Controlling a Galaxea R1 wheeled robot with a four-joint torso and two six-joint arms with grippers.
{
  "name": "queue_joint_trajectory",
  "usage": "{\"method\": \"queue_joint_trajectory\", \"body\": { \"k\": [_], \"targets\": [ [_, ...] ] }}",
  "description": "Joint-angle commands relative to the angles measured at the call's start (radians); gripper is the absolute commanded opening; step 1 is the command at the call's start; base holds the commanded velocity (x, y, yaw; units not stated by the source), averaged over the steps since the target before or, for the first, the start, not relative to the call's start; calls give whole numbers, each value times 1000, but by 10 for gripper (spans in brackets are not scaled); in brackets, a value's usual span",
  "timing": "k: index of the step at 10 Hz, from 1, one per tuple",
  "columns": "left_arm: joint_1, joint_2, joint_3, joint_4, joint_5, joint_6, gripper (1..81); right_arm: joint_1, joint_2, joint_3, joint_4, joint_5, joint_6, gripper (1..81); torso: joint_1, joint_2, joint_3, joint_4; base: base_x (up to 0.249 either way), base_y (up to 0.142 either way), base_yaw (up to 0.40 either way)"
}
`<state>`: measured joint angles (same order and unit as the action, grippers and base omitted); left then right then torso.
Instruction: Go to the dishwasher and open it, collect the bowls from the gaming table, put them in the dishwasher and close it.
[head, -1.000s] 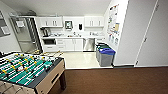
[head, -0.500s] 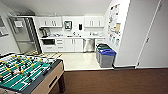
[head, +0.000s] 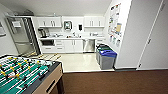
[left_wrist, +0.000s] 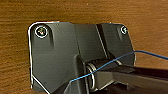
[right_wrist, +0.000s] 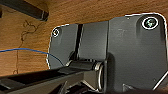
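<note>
The dishwasher (head: 88, 45), with a brushed steel front, sits shut under the white counter at the far end of the kitchen, straight ahead in the head view. The gaming table is in view and the bowls are out of view. Both wrist views look down on brown wood-look floor (left_wrist: 150, 30) past the robot's own dark plate, and a thin blue cable crosses each of them.
A green-field foosball table (head: 27, 75) takes up the lower left, close to me. Blue and green lidded bins (head: 106, 58) stand by the right wall at the kitchen's edge. A steel fridge (head: 22, 35) stands at the left. Pale kitchen floor (head: 77, 62) lies between.
The whole head view has shifted slightly, so the camera has moved a little. Nothing in the scene has moved on its own.
</note>
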<state>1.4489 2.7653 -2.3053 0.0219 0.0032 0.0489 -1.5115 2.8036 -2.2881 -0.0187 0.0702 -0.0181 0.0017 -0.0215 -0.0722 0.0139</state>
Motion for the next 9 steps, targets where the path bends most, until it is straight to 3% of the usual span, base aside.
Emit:
{"method": "queue_joint_trajectory", "body": {
  "k": [1, 9],
  "targets": [
    [-52, -12, 9, -10, 55, 2, 811, 49, -13, 24, 2, -52, -3, 811, 0, 0, 0, 0, 157, 0, 0],
    [-52, -10, 9, -11, 54, 2, 811, 49, -14, 18, 2, -52, -3, 811, 0, 0, 0, 0, 157, 0, 0]
  ]
}}
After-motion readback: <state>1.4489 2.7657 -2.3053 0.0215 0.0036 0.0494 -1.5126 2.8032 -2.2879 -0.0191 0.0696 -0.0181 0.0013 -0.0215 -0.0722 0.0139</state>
